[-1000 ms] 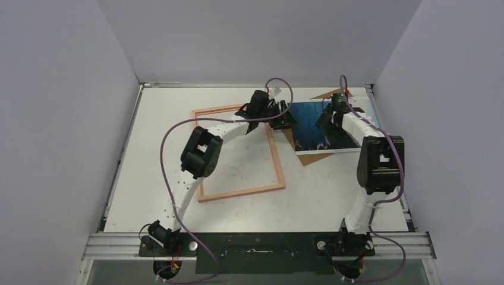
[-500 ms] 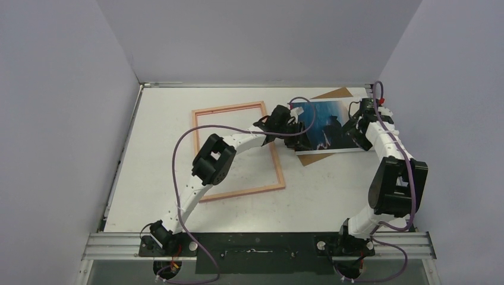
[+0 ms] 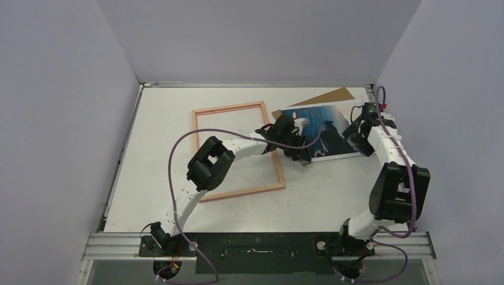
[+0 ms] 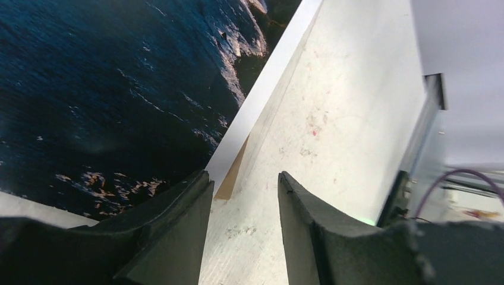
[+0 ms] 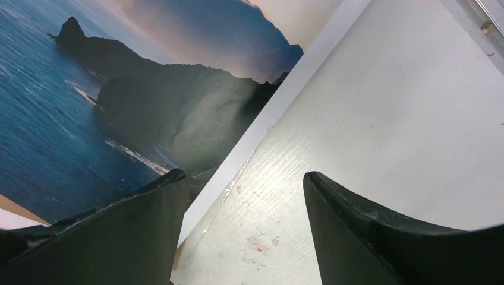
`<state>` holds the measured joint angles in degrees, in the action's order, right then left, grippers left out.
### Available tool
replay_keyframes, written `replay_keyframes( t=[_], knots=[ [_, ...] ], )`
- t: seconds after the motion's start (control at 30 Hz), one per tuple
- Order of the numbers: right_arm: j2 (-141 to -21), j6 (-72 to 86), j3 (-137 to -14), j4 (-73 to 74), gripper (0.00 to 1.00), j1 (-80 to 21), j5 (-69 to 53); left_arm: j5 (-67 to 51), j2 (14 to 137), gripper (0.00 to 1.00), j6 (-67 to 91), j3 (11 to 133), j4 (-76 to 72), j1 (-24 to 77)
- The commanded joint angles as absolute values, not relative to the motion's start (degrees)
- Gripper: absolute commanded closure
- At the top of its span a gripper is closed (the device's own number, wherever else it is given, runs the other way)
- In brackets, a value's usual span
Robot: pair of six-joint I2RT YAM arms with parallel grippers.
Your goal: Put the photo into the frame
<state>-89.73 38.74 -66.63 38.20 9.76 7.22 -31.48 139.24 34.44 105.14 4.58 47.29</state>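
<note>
white table (image 3: 333,190): left gripper (image 3: 299,147) and right gripper (image 3: 356,134), both open and empty, now flank the photo (image 3: 324,126), which has tilted; still right of the frame (image 3: 277,167).

The top view looks down from behind both arms over the whole white table (image 3: 154,148). Wrist views sit close behind the black left gripper (image 4: 243,176) and right gripper (image 5: 243,174); both share the glossy blue seascape photo (image 5: 71,119), ahead-left of each tool.
</note>
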Motion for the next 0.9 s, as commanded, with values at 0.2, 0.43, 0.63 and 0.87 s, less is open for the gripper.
replay_keyframes(
  t=[0.2, 0.43, 0.63, 0.87],
  knots=[
    [-88.7, 36.4, -67.3, 37.5, 0.28, 14.7, 7.3, -10.8, 140.2, 0.55, 28.8, 103.7, 29.9, 45.9],
    [-92.4, 36.3, -68.8, 35.3, 0.28, 20.7, 5.7, -7.9, 139.5, 0.58, 27.7, 100.6, 34.6, 43.1],
    [-94.4, 33.8, -67.9, 33.7, 0.28, 25.8, 4.5, -8.2, 139.5, 0.58, 26.5, 100.8, 36.0, 41.1],
    [-94.4, 34.3, -66.6, 34.7, 0.27, 29.6, 3.4, -10.6, 141.8, 0.58, 23.6, 106.3, 38.7, 40.7]
  ],
)
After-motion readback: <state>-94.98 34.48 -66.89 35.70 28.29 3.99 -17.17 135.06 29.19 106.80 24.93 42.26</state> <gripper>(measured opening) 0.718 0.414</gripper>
